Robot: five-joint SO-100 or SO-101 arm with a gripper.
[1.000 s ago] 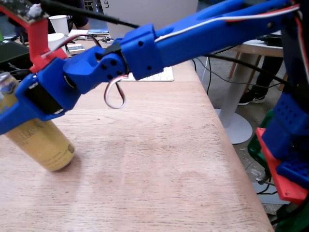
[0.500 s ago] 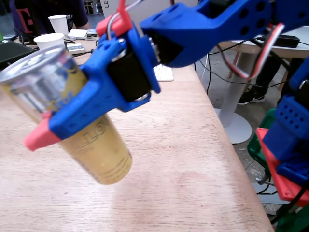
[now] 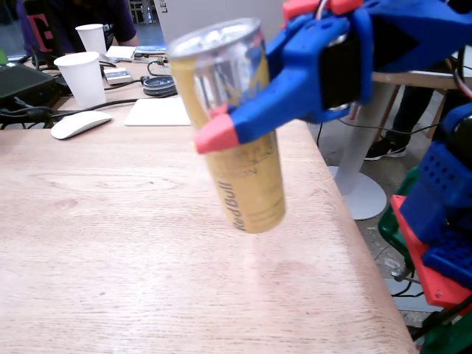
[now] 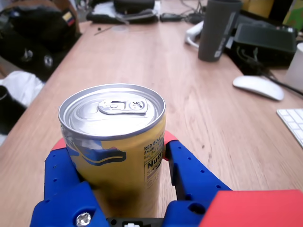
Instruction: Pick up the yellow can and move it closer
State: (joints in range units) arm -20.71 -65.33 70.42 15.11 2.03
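Note:
The yellow can (image 3: 247,184) hangs tilted a little above the wooden table (image 3: 110,243), its silver top leaning toward the left in the fixed view and "Red Bull" lettering showing on its side. My blue gripper (image 3: 221,118) with red fingertips (image 3: 214,136) is shut on the can's upper half, coming in from the right. In the wrist view the yellow can (image 4: 111,111) fills the centre with its pull tab up, and the gripper (image 4: 113,142) clamps it from both sides.
Two white paper cups (image 3: 82,77) (image 3: 92,37), a white mouse (image 3: 77,123) and a white keyboard (image 3: 156,110) sit at the far left. The table's right edge (image 3: 346,214) drops to the floor. The wrist view shows a grey cylinder (image 4: 218,28), mouse (image 4: 258,86) and keyboard (image 4: 293,120).

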